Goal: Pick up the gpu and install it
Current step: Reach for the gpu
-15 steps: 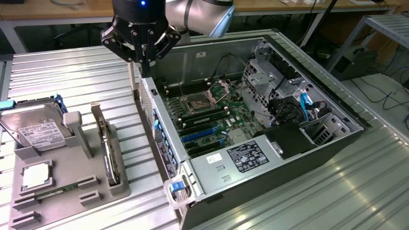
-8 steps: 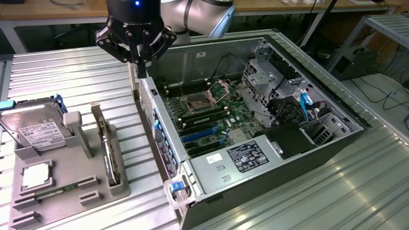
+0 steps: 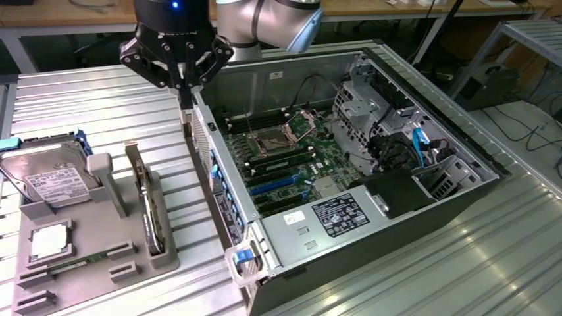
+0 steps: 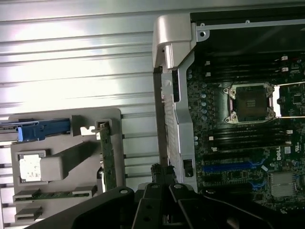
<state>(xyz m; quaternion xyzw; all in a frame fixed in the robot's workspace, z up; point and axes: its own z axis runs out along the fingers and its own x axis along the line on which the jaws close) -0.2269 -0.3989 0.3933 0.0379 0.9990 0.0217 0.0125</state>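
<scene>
Shows the gripper [image 3: 185,102] [image 4: 162,174] fully closed with nothing between its fingers, poised at the upper edge of the open computer case [image 3: 272,79] wall that faces the grey tray [image 3: 162,260]. Places the gpu [image 3: 145,197] [image 4: 107,157] apart from the gripper, standing on edge in a slot of that tray, between the hard drive [image 3: 49,174] and the case, at the exterior view's left.

Print on the white hard drive label [image 3: 51,181] and the power supply label [image 3: 336,216] is too small to read.
</scene>
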